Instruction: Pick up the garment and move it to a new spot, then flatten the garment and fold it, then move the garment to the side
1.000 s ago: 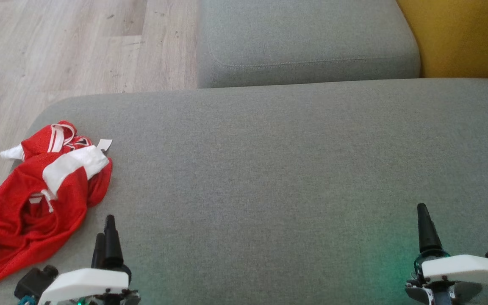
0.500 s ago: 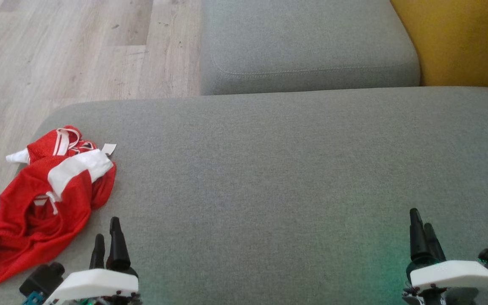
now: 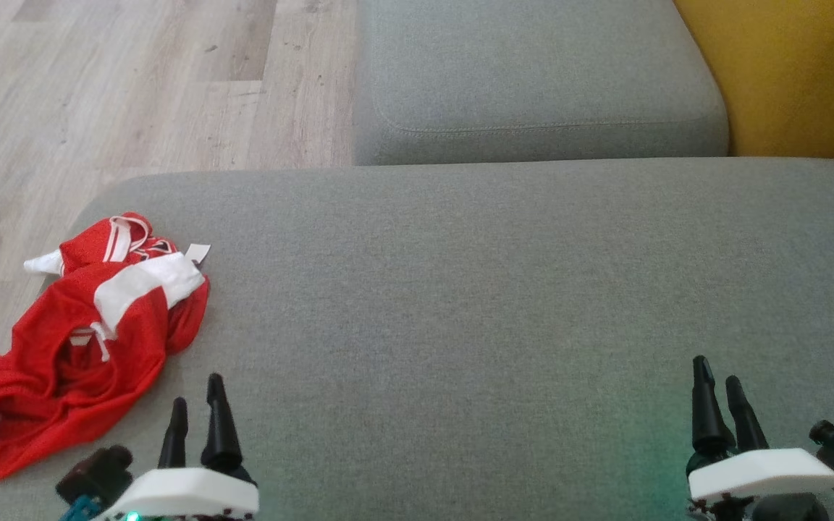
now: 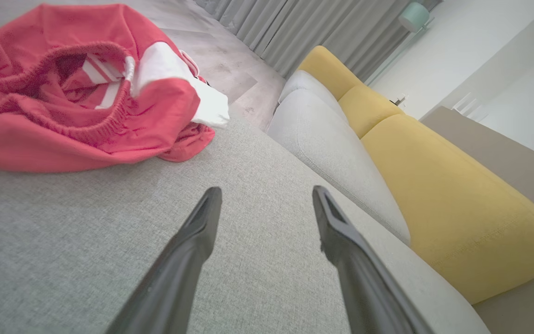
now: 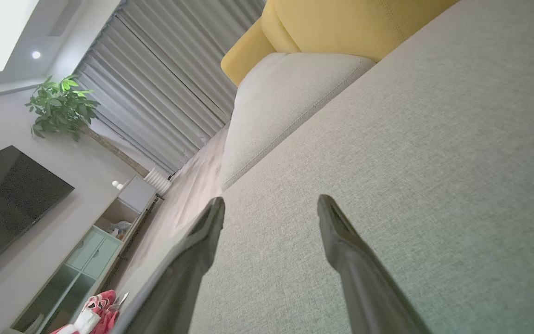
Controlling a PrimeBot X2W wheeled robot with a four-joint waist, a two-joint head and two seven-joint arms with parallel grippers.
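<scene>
I've done nothing yet | garment [image 3: 77, 347] bunched, just left of left pincer [image 3: 197, 388] | it and right pincer [image 3: 715, 369] apart, empty | all to do

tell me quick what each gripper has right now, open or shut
left gripper: open, holding nothing, near the red garment but not touching it.
right gripper: open, holding nothing, over the grey cushion.
</scene>
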